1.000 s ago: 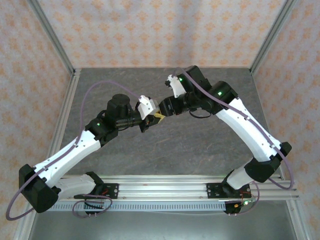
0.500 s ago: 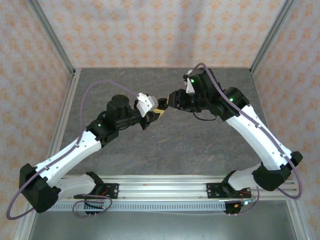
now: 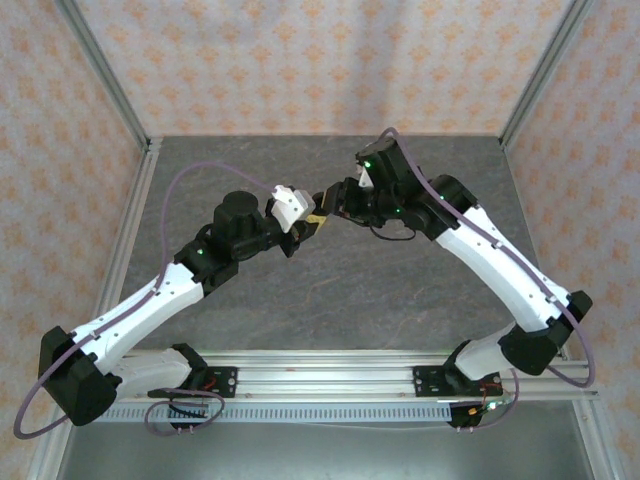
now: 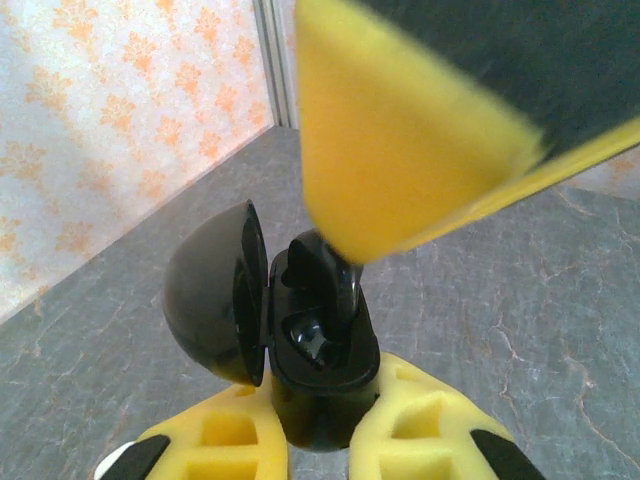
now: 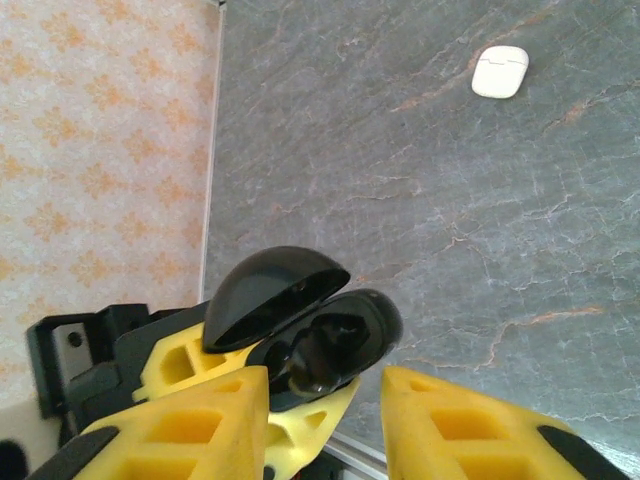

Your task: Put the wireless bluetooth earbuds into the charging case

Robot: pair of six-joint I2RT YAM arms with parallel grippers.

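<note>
My left gripper [image 4: 322,420] is shut on the base of a black charging case [image 4: 322,352], holding it in the air with its domed lid [image 4: 205,295] swung open. A black earbud [image 4: 318,265] stands in the case's upper well; the lower well is bare and glossy. In the top view the left gripper [image 3: 311,224] and right gripper [image 3: 329,205] meet tip to tip above the table's middle. My right gripper [image 5: 325,385] hovers over the case [image 5: 368,318], jaws apart, the earbud [image 5: 318,365] below the gap and close to one finger, which looms blurred [image 4: 400,140] in the left wrist view.
A white charging case [image 5: 500,72], closed, lies on the grey stone-patterned table [image 5: 420,180]. Patterned walls with metal posts [image 3: 110,90] enclose the table on three sides. The arms' base rail [image 3: 330,375] runs along the near edge.
The right gripper turned at the open case and its jaws narrowed. The left gripper kept the case and shifted slightly.
</note>
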